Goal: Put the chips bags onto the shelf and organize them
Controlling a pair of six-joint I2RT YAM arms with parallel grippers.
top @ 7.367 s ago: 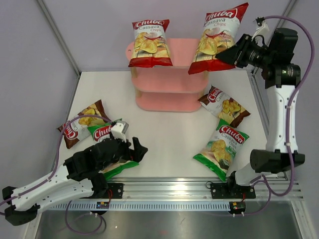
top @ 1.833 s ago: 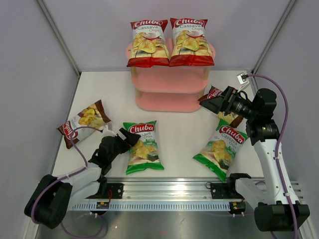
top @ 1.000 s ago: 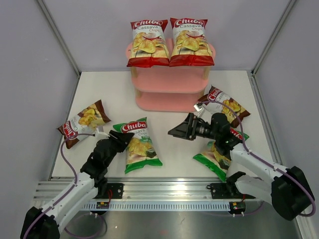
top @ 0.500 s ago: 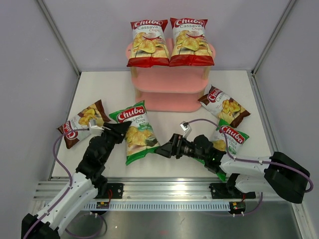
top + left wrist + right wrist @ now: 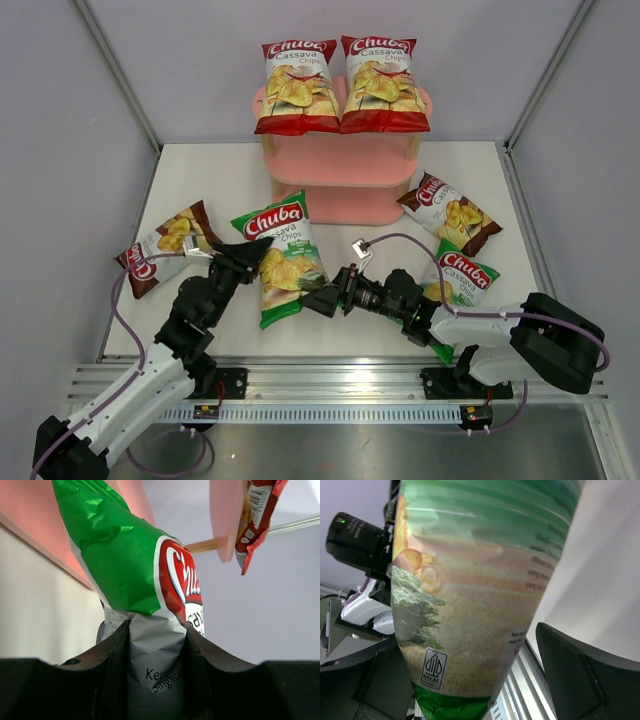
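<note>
While two red chips bags (image 5: 342, 84) sit atop the shelf (image 5: 340, 168), four are not yet shelved — left gripper (image 5: 262, 256) pinches a green bag (image 5: 290, 250) mid-counter, right gripper (image 5: 321, 300) spread wide around its bottom; second green bag (image 5: 462, 280), two brown bags (image 5: 165, 245) lie by side edges.

The white table (image 5: 220, 180) carries the pink shelf (image 5: 340, 205) at its far middle. 3 chip bags lie flat on the top: the left brown bag (image 5: 165, 248) near the left edge, the right brown bag (image 5: 450, 213) just right of the shelf's foot, and the flat green bag (image 5: 458, 278) nearer than that, partly covered. The raised green bag (image 5: 280, 258) tilts over the middle; whether it touches the top is unclear.
</note>
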